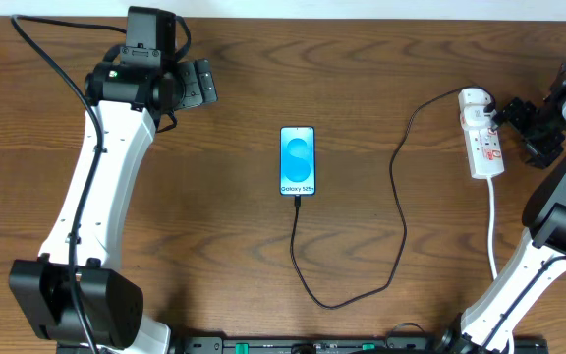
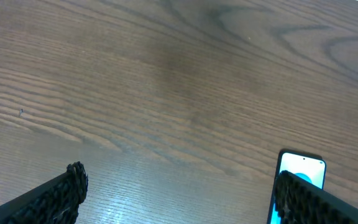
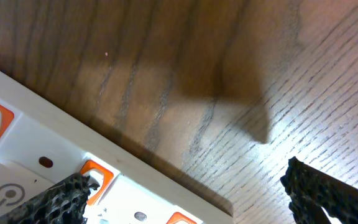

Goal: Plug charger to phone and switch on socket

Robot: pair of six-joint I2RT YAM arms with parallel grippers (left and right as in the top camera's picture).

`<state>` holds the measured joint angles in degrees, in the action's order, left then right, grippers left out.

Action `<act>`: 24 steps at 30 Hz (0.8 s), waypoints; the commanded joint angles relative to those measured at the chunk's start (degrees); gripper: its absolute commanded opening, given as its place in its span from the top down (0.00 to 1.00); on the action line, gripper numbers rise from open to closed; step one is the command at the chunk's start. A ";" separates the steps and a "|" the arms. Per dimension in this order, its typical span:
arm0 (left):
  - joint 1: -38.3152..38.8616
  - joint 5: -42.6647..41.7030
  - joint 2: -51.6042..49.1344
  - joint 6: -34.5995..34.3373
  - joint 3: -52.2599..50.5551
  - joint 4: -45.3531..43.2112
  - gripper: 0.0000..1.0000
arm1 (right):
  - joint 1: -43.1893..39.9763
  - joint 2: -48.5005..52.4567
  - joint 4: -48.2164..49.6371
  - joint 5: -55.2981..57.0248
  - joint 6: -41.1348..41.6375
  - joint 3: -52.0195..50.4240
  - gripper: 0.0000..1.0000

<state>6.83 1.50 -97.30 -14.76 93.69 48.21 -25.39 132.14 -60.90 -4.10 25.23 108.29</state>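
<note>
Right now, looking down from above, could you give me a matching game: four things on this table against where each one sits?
Things:
1 phone
2 charger
3 socket
4 left pincer

Places:
A far right side
B upper left, open above the table
C centre, screen lit blue
D looping from the phone's bottom edge across to the socket

Pairs: 1-C, 2-D, 3-A, 4-B
</note>
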 commanded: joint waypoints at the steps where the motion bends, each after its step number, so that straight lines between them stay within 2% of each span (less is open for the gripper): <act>1: -0.17 0.70 -0.33 0.55 0.17 0.20 0.02 | 1.22 1.92 -1.29 -2.80 0.02 -0.39 0.01; 15: -0.17 0.70 -0.33 0.55 0.17 0.20 0.02 | 1.16 1.29 -4.28 -3.15 -0.70 -0.33 0.01; 24: -0.17 0.70 -0.33 0.55 0.17 0.20 0.02 | -1.97 -10.10 -11.65 -3.13 -1.38 -0.26 0.01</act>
<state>6.83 1.50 -97.30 -14.74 93.69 48.23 -25.96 129.95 -71.61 -7.07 24.95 107.66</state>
